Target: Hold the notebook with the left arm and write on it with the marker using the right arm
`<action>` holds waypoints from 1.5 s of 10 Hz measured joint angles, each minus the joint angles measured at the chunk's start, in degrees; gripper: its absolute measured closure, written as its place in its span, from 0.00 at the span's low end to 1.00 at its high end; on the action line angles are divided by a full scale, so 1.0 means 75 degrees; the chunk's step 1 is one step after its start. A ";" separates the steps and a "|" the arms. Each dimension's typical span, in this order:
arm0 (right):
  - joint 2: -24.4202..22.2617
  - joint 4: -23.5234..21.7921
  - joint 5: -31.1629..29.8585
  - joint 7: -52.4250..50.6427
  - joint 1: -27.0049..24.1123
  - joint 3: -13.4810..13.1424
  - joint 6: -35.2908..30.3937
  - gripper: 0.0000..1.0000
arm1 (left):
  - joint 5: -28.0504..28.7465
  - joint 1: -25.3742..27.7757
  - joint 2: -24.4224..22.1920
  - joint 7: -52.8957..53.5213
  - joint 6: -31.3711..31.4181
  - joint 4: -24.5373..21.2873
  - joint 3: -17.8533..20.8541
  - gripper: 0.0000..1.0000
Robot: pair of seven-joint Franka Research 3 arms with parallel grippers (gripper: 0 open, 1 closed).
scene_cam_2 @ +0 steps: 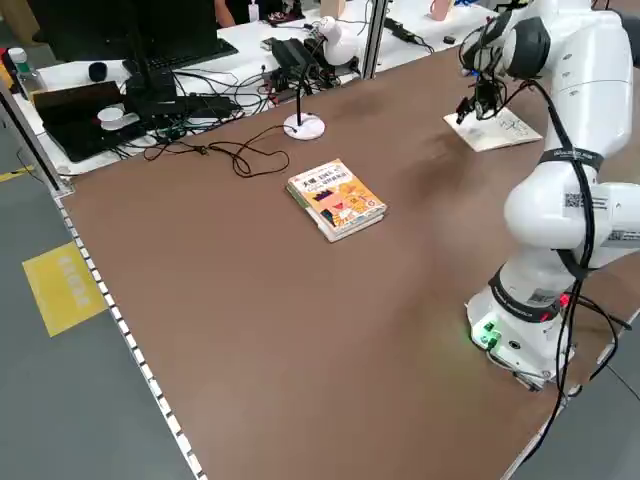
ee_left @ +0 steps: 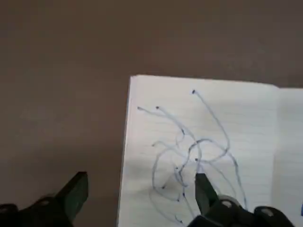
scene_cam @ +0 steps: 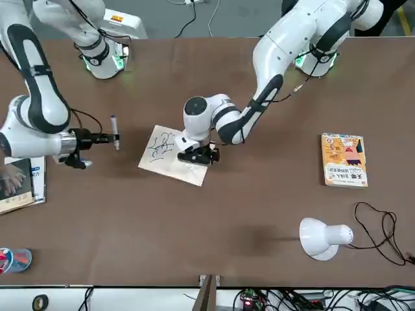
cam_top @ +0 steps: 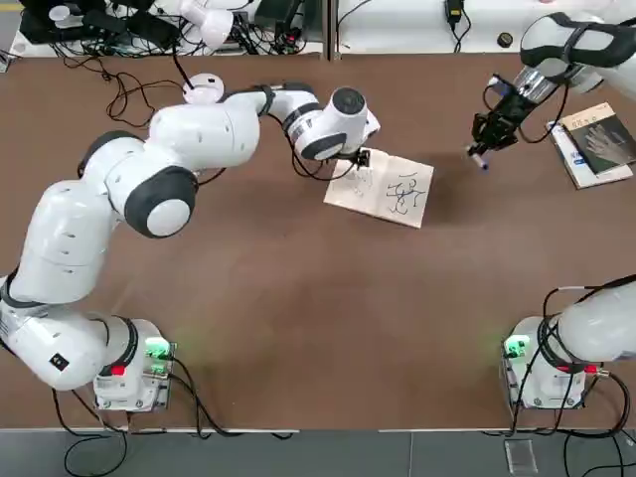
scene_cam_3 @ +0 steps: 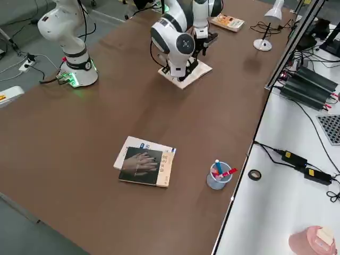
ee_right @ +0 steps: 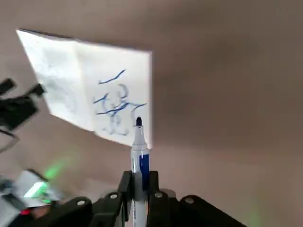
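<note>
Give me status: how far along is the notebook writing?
Done: the notebook lies open with scribbles on both pages. In hand: the right hand is shut on the marker, raised off to the side of the notebook. The left hand, open, is at the notebook's edge. Left: any further strokes.

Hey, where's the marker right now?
In the top view, the marker is clamped in the right end effector, off the table to the right of the notebook.

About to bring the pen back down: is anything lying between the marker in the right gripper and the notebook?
Nothing. In the top view only bare table separates the marker in the right gripper from the notebook.
</note>
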 joint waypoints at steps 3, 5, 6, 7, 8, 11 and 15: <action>0.0024 0.0563 -0.1477 -0.0841 -0.0363 -0.0007 0.0181 0.83 | -0.0018 0.0360 -0.0386 0.0353 -0.0245 0.0015 -0.0034 0.00; 0.0173 0.0757 -0.2196 -0.1210 -0.0603 -0.0012 0.0613 0.83 | -0.0299 0.0573 -0.0675 0.0723 -0.0458 0.0026 -0.0048 0.00; 0.0327 0.0809 -0.2431 -0.1362 -0.0729 -0.0013 0.0915 0.83 | -0.0569 0.0689 -0.0830 0.0993 -0.0554 0.0033 -0.0046 0.00; 0.0526 0.0839 -0.2612 -0.1526 -0.0851 -0.0016 0.1268 0.83 | -0.0847 0.0827 -0.0998 0.1276 -0.0689 0.0040 -0.0045 0.00; 0.0739 0.0860 -0.2760 -0.1706 -0.0958 -0.0016 0.1623 0.83 | -0.1086 0.0986 -0.1168 0.1517 -0.0840 0.0050 -0.0046 0.00; 0.1280 0.0999 -0.3281 -0.2020 -0.1145 -0.0016 0.2455 0.83 | -0.1545 0.1464 -0.1682 0.1950 -0.1368 0.0106 -0.0050 0.00; 0.1628 0.1089 -0.3509 -0.2021 -0.1192 -0.0016 0.3231 0.83 | -0.1913 0.1983 -0.2283 0.2403 -0.2067 0.0123 -0.0056 0.00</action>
